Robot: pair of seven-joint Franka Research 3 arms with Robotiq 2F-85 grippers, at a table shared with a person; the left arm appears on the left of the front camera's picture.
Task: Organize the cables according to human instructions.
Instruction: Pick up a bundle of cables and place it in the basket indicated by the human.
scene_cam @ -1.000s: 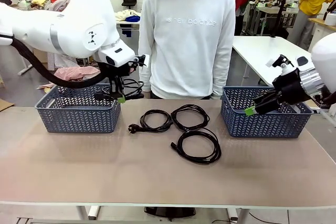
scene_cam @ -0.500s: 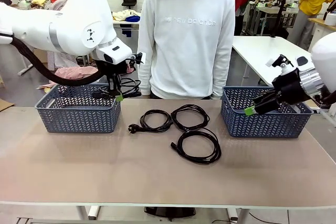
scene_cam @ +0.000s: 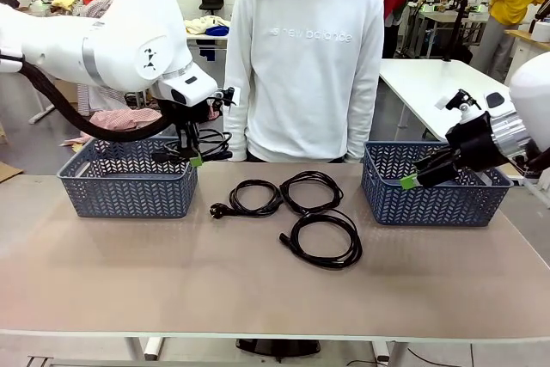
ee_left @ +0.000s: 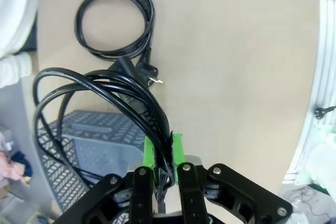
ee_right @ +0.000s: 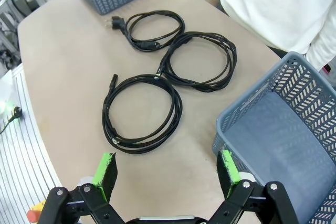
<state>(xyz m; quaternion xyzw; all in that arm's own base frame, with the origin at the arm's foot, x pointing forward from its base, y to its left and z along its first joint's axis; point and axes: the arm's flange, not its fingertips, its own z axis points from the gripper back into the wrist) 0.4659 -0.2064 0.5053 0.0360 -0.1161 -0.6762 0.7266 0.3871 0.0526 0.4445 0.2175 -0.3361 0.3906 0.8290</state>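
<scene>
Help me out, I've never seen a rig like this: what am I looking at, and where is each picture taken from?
Two white robot arms work at a table, with a person standing opposite. The wide picture comes from a fixed camera between the arms; the other two come from cameras on each wrist, looking along the jaws. Three coiled black cords lie on the table between a blue left basket and a blue right basket. The left arm holds a fourth cord at the left basket, its jaws shut on it. The right arm hangs near the right basket, jaws open, holding nothing.
</scene>
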